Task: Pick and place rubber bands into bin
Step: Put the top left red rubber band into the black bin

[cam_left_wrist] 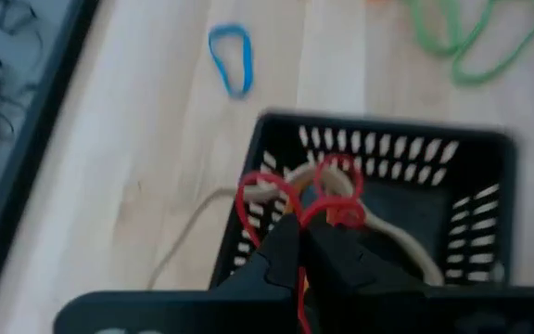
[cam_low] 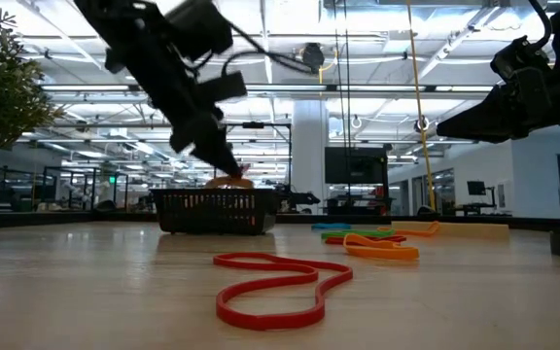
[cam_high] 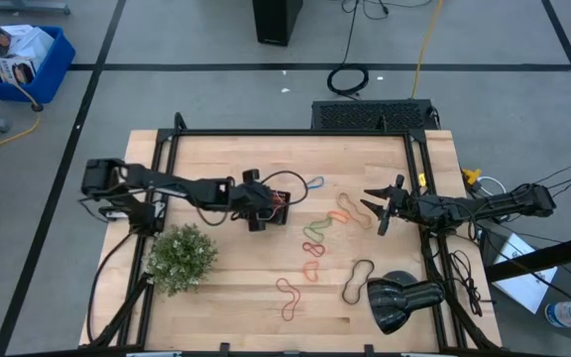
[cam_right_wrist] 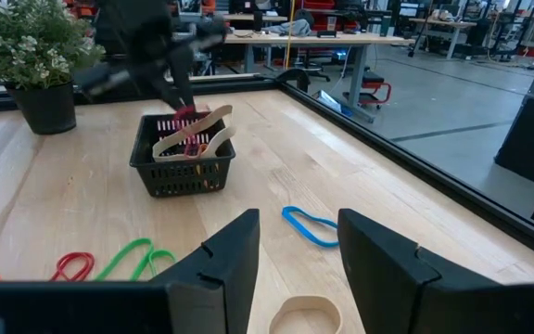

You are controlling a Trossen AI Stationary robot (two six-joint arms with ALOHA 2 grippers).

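Holding over bin: left gripper, fingers pinched together on a red rubber band that loops above the bin's inside.
Near edge of table: red band and black band; dark lamp head by the near right corner; potted plant towards the near left.
Middle of table: orange band, green bands and another red band, loose on the wood.
Bin: black mesh tray, left of centre, a tan band draped over its rim.
Right gripper: fingers partly open, holding nothing, low over the right side, a tan band just below it.
Far side: blue band on the wood beyond the bin.
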